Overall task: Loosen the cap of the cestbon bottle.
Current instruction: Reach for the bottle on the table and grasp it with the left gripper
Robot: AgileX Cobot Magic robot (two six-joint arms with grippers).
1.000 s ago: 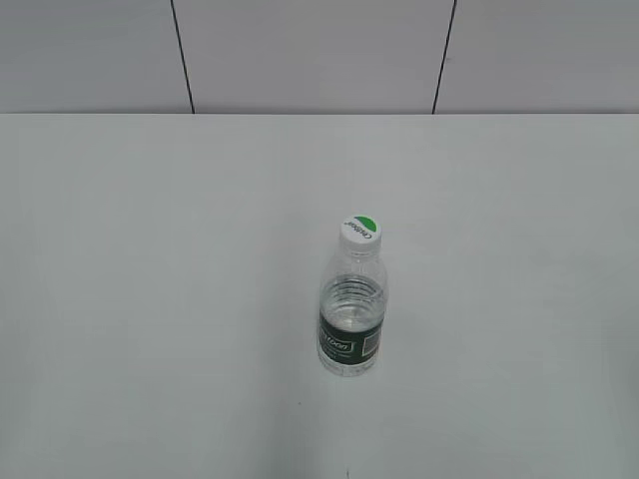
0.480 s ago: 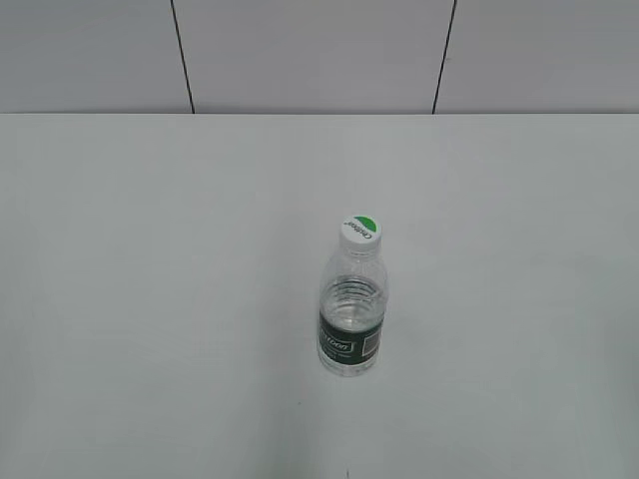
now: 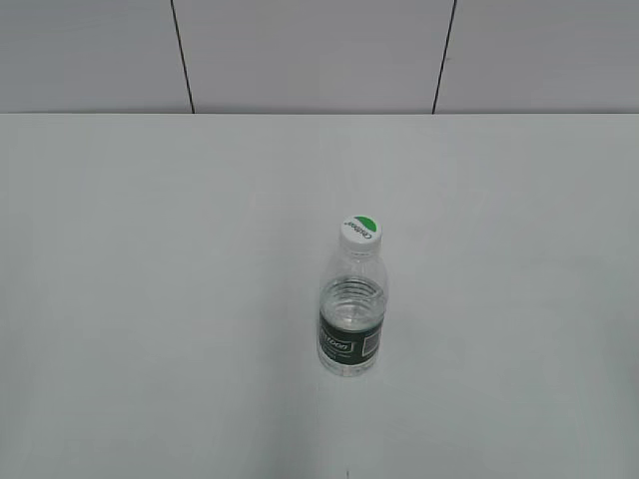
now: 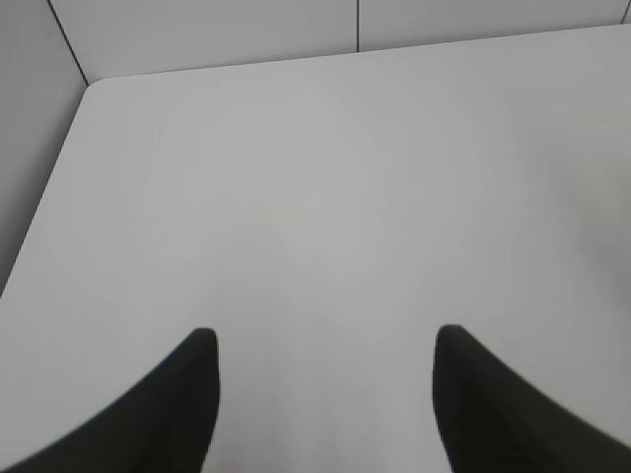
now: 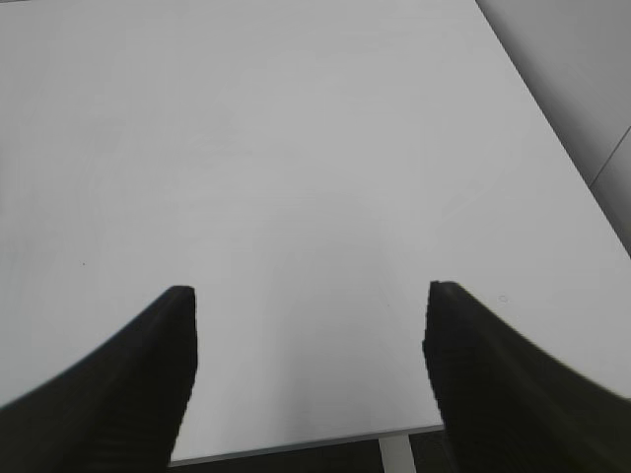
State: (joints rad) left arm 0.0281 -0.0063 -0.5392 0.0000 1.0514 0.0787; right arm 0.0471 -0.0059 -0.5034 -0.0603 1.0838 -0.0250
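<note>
The cestbon bottle [image 3: 352, 317] stands upright on the white table, a little right of the middle in the exterior view. It is clear and ribbed, with a dark green label band low on its body. The white cap [image 3: 360, 230] with a green half-circle sits on its neck. Neither gripper shows in the exterior view. My left gripper [image 4: 325, 340] is open and empty over bare table. My right gripper [image 5: 308, 296] is open and empty near the table's front edge. The bottle shows in neither wrist view.
The white table [image 3: 150, 249] meets a grey panelled wall [image 3: 300, 50] at the back. The left wrist view shows the table's far left corner [image 4: 94, 84]. The right wrist view shows the table's near edge [image 5: 296, 445] and a leg [image 5: 396, 455].
</note>
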